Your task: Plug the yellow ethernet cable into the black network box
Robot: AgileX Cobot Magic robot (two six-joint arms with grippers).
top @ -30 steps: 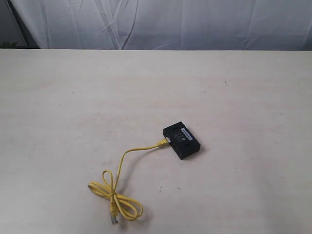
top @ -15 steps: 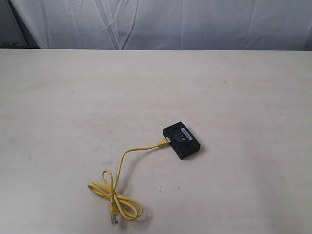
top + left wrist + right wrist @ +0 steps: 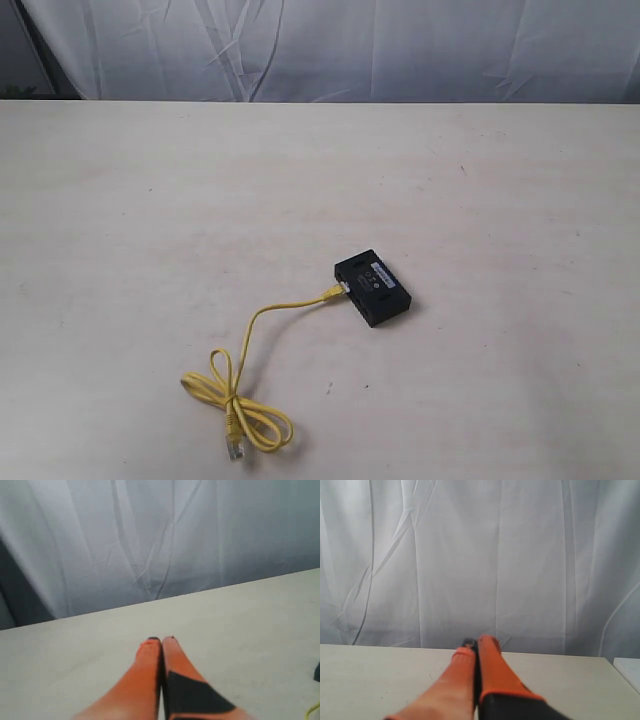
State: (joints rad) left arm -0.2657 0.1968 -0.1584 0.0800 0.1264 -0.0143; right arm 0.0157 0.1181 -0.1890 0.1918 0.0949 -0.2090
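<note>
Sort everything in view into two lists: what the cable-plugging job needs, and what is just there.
Belongs to the job:
- yellow ethernet cable, one end at the box, the rest looped on the table
- black network box
- left pincer and right pincer, both shut and holding nothing

Just there:
- table
- white curtain behind it

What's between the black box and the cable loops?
Only a strand of the thin yellow ethernet cable on bare table, reaching the flat black network box; exterior view.
</note>
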